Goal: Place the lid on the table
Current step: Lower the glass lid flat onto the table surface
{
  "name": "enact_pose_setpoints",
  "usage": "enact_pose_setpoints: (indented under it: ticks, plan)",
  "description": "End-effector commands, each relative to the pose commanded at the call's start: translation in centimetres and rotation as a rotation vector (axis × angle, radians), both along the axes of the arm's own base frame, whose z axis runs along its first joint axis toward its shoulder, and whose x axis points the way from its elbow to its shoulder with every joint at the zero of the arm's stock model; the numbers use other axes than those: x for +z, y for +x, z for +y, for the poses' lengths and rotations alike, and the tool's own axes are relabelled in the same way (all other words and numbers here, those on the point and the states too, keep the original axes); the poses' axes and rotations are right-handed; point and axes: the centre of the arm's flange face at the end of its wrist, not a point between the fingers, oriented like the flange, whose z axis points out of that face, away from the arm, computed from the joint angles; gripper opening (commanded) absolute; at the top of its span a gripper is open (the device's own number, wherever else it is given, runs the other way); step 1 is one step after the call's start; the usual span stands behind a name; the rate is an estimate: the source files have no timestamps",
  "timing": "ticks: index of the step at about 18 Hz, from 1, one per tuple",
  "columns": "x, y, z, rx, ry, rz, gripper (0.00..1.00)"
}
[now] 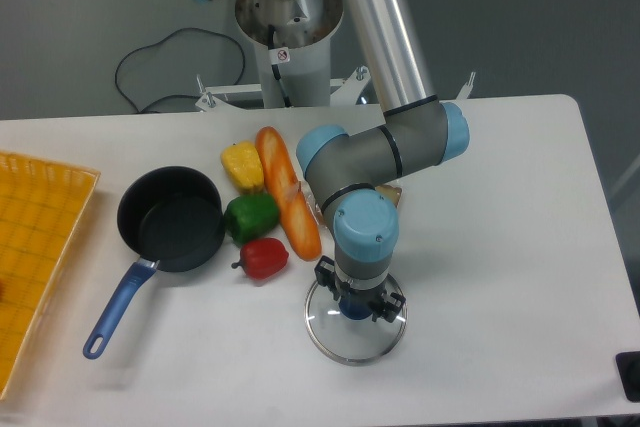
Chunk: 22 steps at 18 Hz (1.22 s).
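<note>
The round clear glass lid (355,338) with a thin metal rim lies at or just above the white table (500,247), near the front edge, right of the pan. My gripper (357,308) points straight down over the lid's centre, its fingers around the blue knob (356,311), which is mostly hidden by the wrist. I cannot tell whether the lid rests on the table or hangs slightly above it, nor how far the jaws are closed.
A black frying pan (171,218) with a blue handle sits at the left. A yellow pepper (242,165), green pepper (250,217), red pepper (264,258) and a bread loaf (288,205) lie behind the lid. A yellow-orange gridded tray (35,257) is at the far left.
</note>
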Motion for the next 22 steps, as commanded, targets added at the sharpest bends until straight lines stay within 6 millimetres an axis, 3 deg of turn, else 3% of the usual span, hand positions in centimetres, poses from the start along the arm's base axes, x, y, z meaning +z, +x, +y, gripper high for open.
enact_pose_setpoints:
  ticks: [4,7,14,22]
  plan:
    - [0.2,0.0,0.0,0.0,0.002,0.002,0.87]
    - [0.3,0.0,0.0,0.0,0.003,0.003,0.99]
    - [1.2,0.3,-0.2,0.003,0.006,0.011,1.0]
    - [4.4,0.7,-0.7,0.026,0.029,0.043,1.0]
